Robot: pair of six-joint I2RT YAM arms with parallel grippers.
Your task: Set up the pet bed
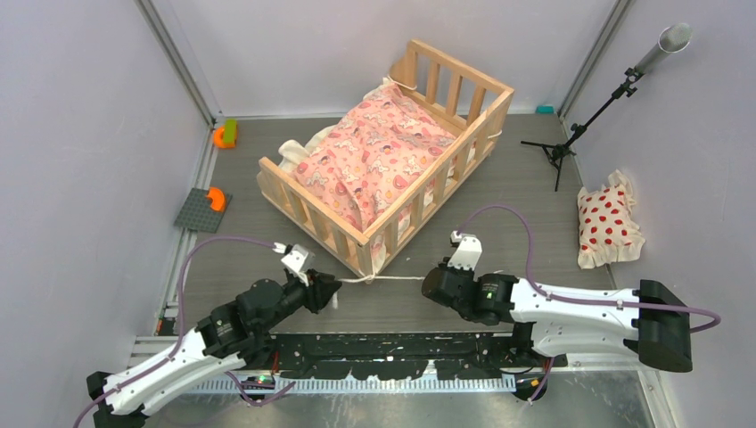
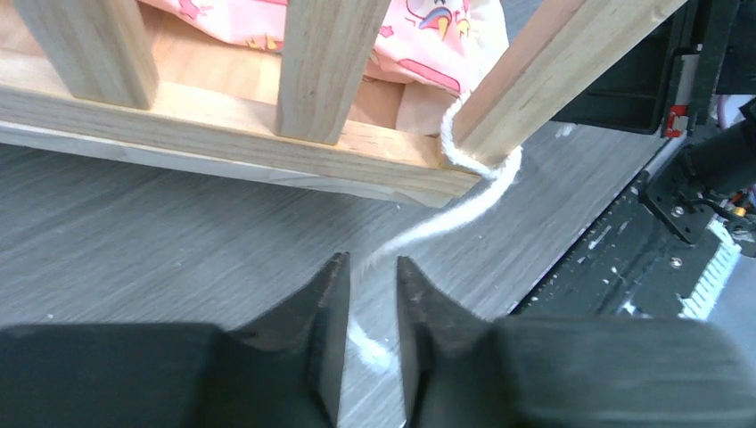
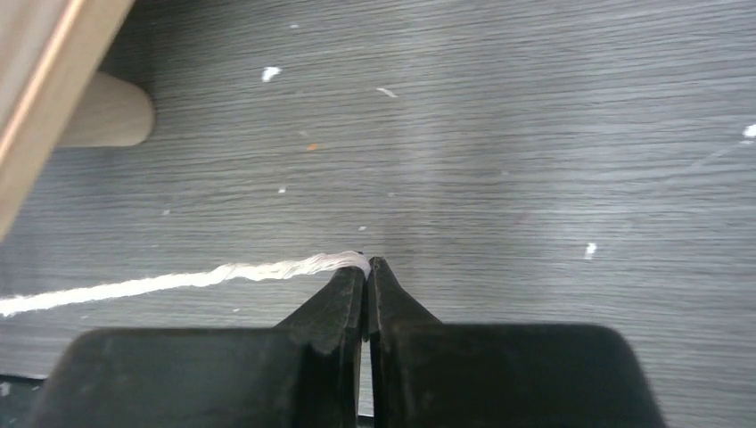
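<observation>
Your left gripper [image 2: 370, 260] stood slightly parted around the cream tie [image 2: 446, 223] — your right gripper [image 3: 367, 263] pinched its end.

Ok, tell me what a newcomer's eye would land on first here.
The wooden pet bed stands centre stage with a pink cartoon-print cushion laid inside. A cream cord runs from its near corner post to both arms: the right gripper is shut on an end, and the left gripper has its jaws slightly apart around it. A red-dotted white pillow lies by the right wall.
</observation>
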